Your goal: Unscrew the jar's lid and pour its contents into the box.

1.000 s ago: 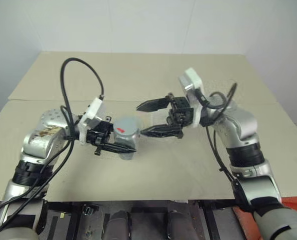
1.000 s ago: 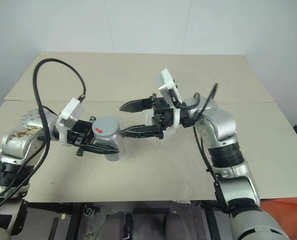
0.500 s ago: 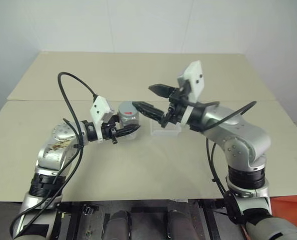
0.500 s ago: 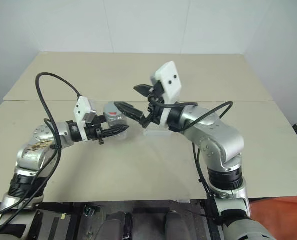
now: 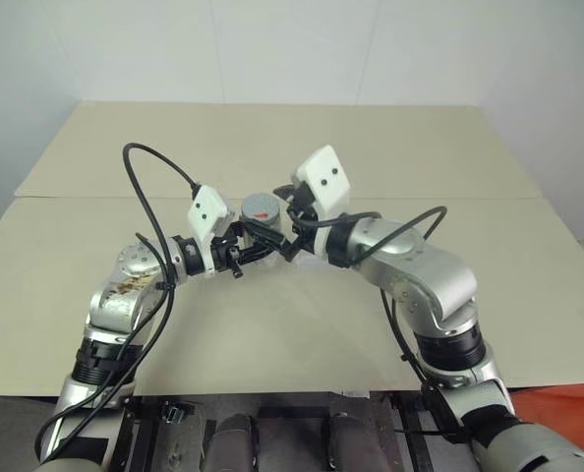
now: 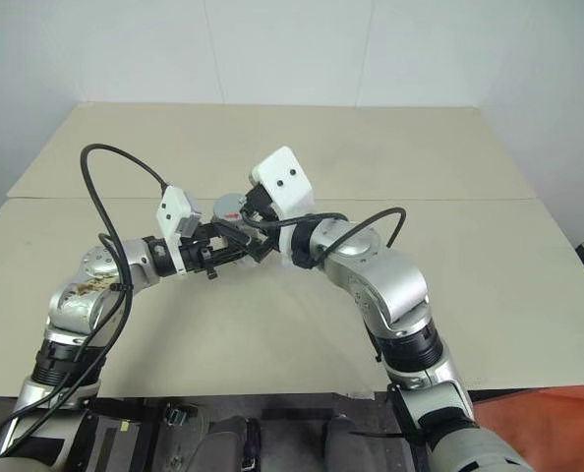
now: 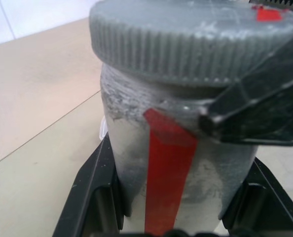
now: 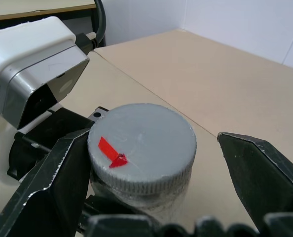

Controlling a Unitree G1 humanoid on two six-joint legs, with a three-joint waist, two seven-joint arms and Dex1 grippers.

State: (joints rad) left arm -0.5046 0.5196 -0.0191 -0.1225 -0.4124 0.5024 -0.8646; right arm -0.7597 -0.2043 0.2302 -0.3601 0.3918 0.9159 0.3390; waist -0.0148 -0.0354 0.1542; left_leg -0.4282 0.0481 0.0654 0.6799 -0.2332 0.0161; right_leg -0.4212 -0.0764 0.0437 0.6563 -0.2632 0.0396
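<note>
My left gripper (image 5: 254, 243) is shut on the jar (image 7: 131, 148), its black fingers (image 7: 94, 197) pressed to both sides of the silvery body with the red label strip. It holds the jar upright above the table's middle. The grey lid (image 8: 141, 140) with its red mark sits on the jar (image 5: 260, 224). My right gripper (image 8: 154, 143) comes in from the right and straddles the lid, open, with one finger (image 8: 57, 182) close against the lid's rim and the other standing apart. The box and the contents are hidden.
The beige table (image 5: 489, 285) spreads out on all sides, with a seam (image 5: 66, 198) running across it and a white wall behind. Black cables (image 5: 152, 162) loop above both arms. The table's front edge lies near the bottom of the head views.
The left arm carried the jar away from the front toward the table's middle. The right gripper swung left and down, and its open fingers now sit around the lid.
</note>
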